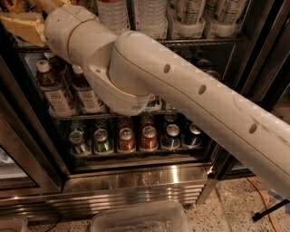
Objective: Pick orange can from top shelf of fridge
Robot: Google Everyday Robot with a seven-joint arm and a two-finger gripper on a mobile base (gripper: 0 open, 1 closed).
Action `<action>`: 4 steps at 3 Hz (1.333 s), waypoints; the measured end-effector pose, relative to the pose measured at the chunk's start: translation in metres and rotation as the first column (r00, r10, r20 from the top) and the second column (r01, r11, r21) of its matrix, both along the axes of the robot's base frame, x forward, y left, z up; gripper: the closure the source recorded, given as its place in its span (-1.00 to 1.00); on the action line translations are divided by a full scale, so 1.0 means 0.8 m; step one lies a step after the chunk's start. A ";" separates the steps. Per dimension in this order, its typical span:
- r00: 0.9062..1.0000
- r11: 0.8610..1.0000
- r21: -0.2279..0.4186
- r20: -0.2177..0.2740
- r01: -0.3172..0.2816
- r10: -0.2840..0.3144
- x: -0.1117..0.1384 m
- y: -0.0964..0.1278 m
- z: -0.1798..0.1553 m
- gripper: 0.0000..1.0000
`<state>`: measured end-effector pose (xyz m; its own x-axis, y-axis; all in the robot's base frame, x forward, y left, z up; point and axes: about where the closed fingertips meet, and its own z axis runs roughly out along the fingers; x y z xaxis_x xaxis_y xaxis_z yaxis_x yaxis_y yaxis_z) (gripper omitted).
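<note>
My gripper (20, 26) is at the far top left, at the left end of the top shelf (204, 41), a dark wire rack. Only its tan body shows. A golden-orange patch (13, 5) shows just above it at the picture's edge; I cannot tell whether this is the orange can. My thick white arm (181, 95) crosses the fridge (136, 174) from lower right to upper left and hides much of the racks. On the top shelf, clear bottles (113, 13) and tall pale cans (188, 13) stand in clear holders.
Brown white-capped bottles (52, 86) stand on the middle rack at left. On the bottom rack stand green (103, 141), red (148, 138) and blue-and-silver (172, 136) cans. A clear plastic bin (140, 219) lies on the speckled floor in front. An orange cable (260, 199) runs at the lower right.
</note>
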<state>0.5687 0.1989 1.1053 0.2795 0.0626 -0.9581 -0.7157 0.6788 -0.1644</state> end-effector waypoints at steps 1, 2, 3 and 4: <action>1.000 1.000 0.005 -0.012 -0.028 0.028 -0.022 -0.019 -0.013 1.00; 0.999 0.999 0.006 -0.015 -0.038 0.038 -0.033 -0.028 -0.019 1.00; 0.998 0.998 -0.002 -0.036 -0.056 0.056 -0.045 -0.040 -0.030 1.00; 0.993 0.997 -0.027 -0.093 -0.077 0.075 -0.062 -0.056 -0.050 1.00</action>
<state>0.5190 0.1544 1.0650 0.1860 0.0509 -0.9812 -0.7780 0.6176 -0.1155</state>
